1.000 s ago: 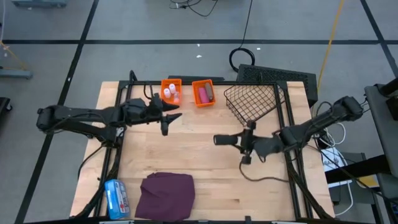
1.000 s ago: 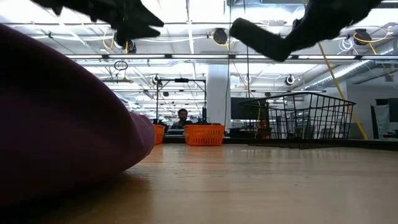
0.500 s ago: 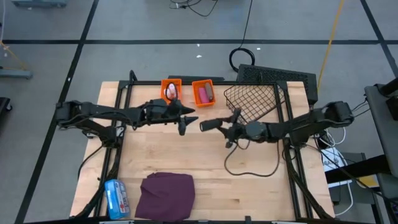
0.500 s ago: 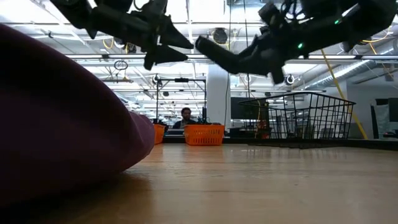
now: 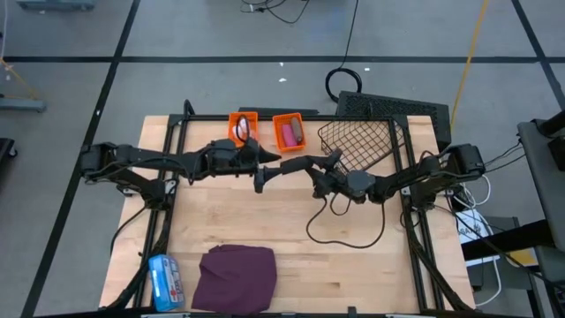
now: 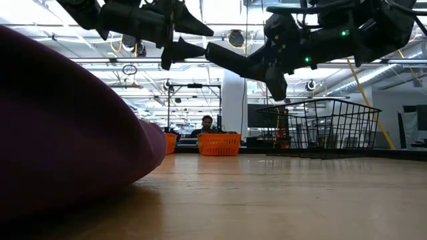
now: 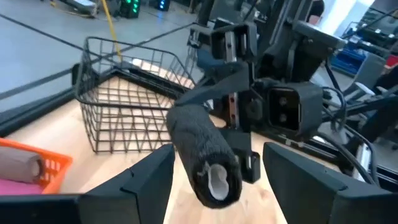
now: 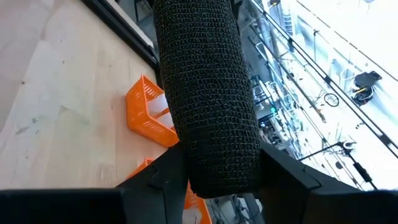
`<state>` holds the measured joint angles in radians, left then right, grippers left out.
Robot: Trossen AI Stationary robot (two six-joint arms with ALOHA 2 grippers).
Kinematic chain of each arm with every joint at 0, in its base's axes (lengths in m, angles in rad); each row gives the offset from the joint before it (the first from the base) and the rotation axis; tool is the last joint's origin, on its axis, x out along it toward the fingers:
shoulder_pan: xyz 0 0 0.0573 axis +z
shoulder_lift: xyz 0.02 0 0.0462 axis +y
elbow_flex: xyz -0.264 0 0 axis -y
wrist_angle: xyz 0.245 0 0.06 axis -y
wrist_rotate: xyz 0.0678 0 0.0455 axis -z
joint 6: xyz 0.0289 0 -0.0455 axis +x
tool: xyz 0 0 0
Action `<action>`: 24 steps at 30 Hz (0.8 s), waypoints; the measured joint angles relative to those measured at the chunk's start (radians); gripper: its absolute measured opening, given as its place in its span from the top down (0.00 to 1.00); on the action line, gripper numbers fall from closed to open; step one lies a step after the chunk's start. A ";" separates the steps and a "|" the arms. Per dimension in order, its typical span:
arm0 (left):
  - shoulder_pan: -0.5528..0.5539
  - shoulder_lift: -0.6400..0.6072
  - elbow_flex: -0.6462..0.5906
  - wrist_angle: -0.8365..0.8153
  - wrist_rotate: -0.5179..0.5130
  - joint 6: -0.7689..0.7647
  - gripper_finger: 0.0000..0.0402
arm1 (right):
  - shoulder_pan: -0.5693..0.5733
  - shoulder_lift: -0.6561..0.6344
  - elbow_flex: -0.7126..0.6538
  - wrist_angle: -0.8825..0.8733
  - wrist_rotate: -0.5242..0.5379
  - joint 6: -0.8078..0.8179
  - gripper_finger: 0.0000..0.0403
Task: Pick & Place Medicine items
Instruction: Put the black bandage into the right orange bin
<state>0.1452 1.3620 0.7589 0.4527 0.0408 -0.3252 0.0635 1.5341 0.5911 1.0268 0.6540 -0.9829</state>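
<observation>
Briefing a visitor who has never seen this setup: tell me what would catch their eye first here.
Above the middle of the table, the right gripper holds out a black roll toward the open left gripper, the two arms meeting tip to tip. Behind them at the far edge stand two orange bins and a tilted black wire basket. A purple cloth lies at the near edge.

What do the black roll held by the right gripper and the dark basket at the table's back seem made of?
The black roll looks like wound crepe or mesh fabric, matte: a fine woven texture shows, with a pale core in the left wrist view. The dark basket looks like thin coated metal wire, an open grid.
</observation>
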 joint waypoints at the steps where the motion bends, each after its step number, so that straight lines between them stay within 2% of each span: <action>1: -0.002 0.000 0.000 -0.001 0.006 -0.004 0.38 | 0.000 0.000 0.000 0.006 0.000 -0.003 0.62; 10: -0.012 0.054 0.000 0.071 -0.023 -0.037 0.37 | 0.006 0.000 0.039 0.018 -0.004 -0.010 0.62; 16: -0.005 0.076 0.000 0.092 -0.063 -0.034 0.42 | 0.015 0.000 0.040 0.016 -0.018 0.002 0.62; 20: 0.002 0.076 0.000 0.103 -0.067 -0.019 0.53 | 0.025 0.000 0.040 0.016 -0.018 0.029 0.62; 24: 0.019 0.073 0.000 0.103 -0.064 0.019 0.75 | 0.029 -0.006 0.040 0.008 -0.017 0.187 0.60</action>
<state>0.1645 1.4350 0.7589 0.5558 -0.0236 -0.3057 0.0923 1.5278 0.6308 1.0351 0.6374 -0.7964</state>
